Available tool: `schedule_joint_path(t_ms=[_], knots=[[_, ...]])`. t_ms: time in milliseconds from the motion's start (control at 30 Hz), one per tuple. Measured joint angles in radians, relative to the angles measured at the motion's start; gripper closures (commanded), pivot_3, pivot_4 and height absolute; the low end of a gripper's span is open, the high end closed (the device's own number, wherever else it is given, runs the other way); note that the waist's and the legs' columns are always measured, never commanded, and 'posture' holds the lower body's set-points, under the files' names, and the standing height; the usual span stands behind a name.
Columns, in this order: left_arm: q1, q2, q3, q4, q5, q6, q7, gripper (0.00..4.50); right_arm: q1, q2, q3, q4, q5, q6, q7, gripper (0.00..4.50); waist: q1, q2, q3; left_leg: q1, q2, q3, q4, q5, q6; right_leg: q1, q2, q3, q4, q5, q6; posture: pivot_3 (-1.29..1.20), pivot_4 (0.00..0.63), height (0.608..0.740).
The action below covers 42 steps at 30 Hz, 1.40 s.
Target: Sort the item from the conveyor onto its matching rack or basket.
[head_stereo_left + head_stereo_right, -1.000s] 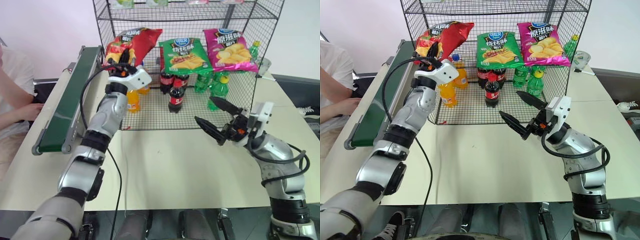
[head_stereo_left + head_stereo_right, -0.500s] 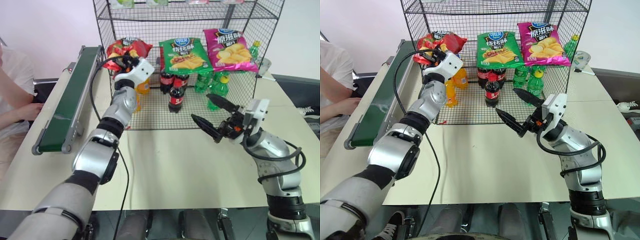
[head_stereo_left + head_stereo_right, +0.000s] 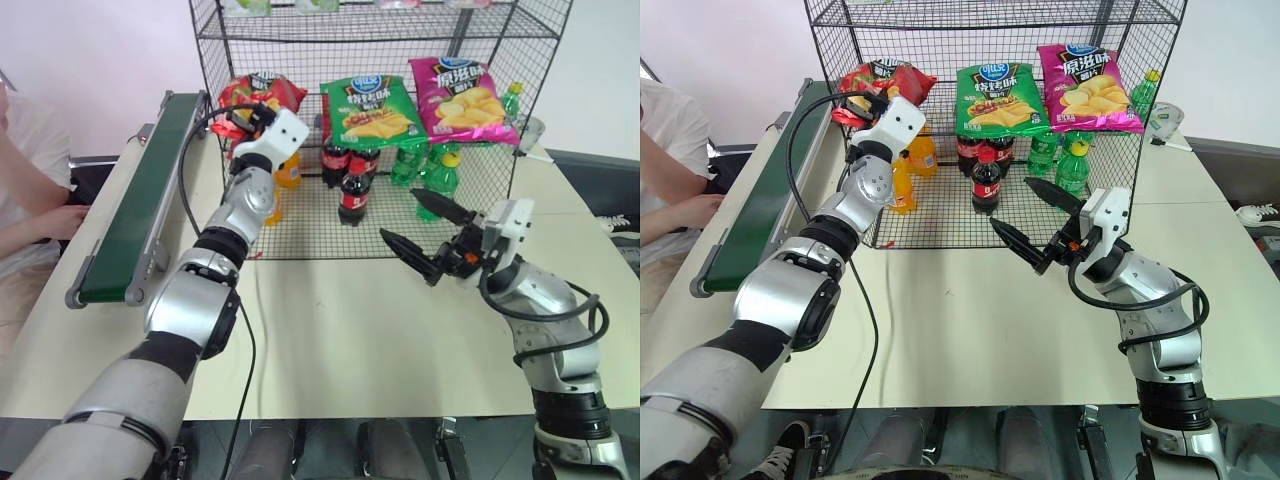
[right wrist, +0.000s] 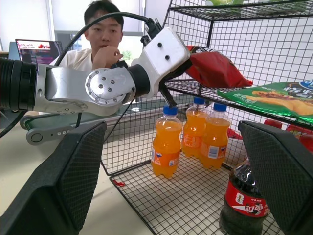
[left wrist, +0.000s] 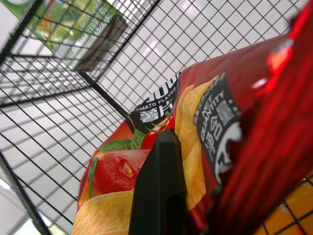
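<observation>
While the left gripper [image 3: 243, 113] is clamped tight on the red crisp bag [image 3: 252, 92], the bag sits on the far-left end of the wire rack [image 3: 470, 205]'s middle shelf, just left of the green bag [image 3: 370, 108]. Over on the right, the right gripper [image 3: 418, 232] hangs near the rack's front with its fingers spread wide, nothing in them.

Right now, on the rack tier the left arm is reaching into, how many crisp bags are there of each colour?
red crisp bag: 1
green crisp bag: 1
pink crisp bag: 1
Total: 3
</observation>
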Motion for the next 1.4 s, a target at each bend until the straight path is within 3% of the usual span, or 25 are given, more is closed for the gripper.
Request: schedule_joint_path(t_ms=[67, 233, 433, 767, 900, 1067, 1200, 1267, 1400], knots=[[0.002, 0.001, 0.007, 0.0, -0.023, -0.023, -0.014, 3.61, 0.0, 0.0, 0.0, 0.0, 0.0, 0.0, -0.001, 0.0, 0.0, 0.0, 0.0, 0.0, 0.0, 0.0, 0.0, 0.0, 0.0, 0.0, 0.0, 0.0, 0.0, 0.0, 0.0, 0.0, 0.15, 0.74], [0.002, 0.007, 0.006, -0.001, -0.038, -0.041, -0.031, 1.24, -0.001, 0.0, 0.0, 0.0, -0.001, 0.002, 0.0, 0.0, -0.001, 0.0, 0.0, 0.0, 0.0, 0.0, 0.0, 0.0, 0.0, 0.0, 0.0, 0.0, 0.0, 0.0, 0.0, 0.0, 0.15, 0.74], [0.1, 0.005, 0.036, -0.159, -0.118, -0.062, -0.143, 1.24, 0.001, -0.004, 0.0, 0.0, 0.0, 0.006, 0.002, 0.0, -0.003, 0.0, 0.0, 0.0, 0.0, 0.0, 0.0, 0.0, 0.0, 0.0, 0.0, 0.001, 0.001, 0.0, 0.0, 0.0, 0.15, 0.74], [0.398, 0.036, 0.044, -0.7, -0.161, 0.095, -0.323, 1.24, 0.006, -0.007, 0.0, 0.007, -0.002, 0.005, 0.012, 0.0, -0.004, 0.0, 0.0, 0.0, 0.0, 0.0, 0.0, 0.0, -0.001, -0.001, 0.0, 0.003, 0.002, 0.0, 0.0, 0.0, 0.15, 0.74], [0.541, 0.034, 0.083, -0.966, -0.343, 0.155, -0.508, 1.24, 0.009, -0.013, -0.001, 0.008, -0.002, 0.005, 0.017, 0.0, -0.007, 0.001, 0.0, 0.0, 0.001, 0.0, 0.0, 0.0, -0.001, -0.001, -0.001, 0.004, 0.001, 0.0, 0.0, 0.0, 0.15, 0.74], [0.731, 0.057, 0.171, -1.248, -0.635, 0.367, -0.709, 1.24, 0.023, -0.043, -0.015, 0.008, 0.0, 0.005, 0.034, 0.0, -0.018, 0.001, -0.001, 0.0, 0.001, 0.0, 0.0, 0.0, -0.001, -0.001, -0.001, 0.004, 0.001, 0.0, -0.001, 0.0, 0.15, 0.74], [0.895, 0.193, 0.295, -1.429, -0.87, 0.597, -0.84, 1.24, 0.069, -0.112, -0.074, 0.011, 0.002, 0.006, 0.071, 0.0, -0.022, 0.001, -0.001, 0.0, 0.002, 0.0, -0.001, 0.0, 0.0, -0.001, -0.001, 0.004, 0.001, 0.0, -0.001, 0.0, 0.15, 0.74], [1.013, 0.31, 0.384, -1.499, -0.967, 0.689, -0.928, 1.24, 0.107, -0.167, -0.109, 0.017, 0.009, 0.006, 0.114, 0.0, -0.024, 0.002, -0.001, 0.001, 0.002, 0.0, -0.002, -0.002, 0.004, -0.001, -0.001, 0.005, 0.0, 0.0, -0.001, 0.0, 0.15, 0.74], [1.229, 0.482, 0.584, -1.494, -1.015, 0.707, -1.077, 1.24, 0.182, -0.286, -0.227, 0.105, 0.009, -0.003, 0.205, 0.0, -0.013, 0.002, 0.0, 0.002, 0.002, 0.0, -0.001, -0.004, 0.007, 0.002, -0.001, 0.005, -0.004, 0.0, -0.002, 0.0, 0.15, 0.74]])
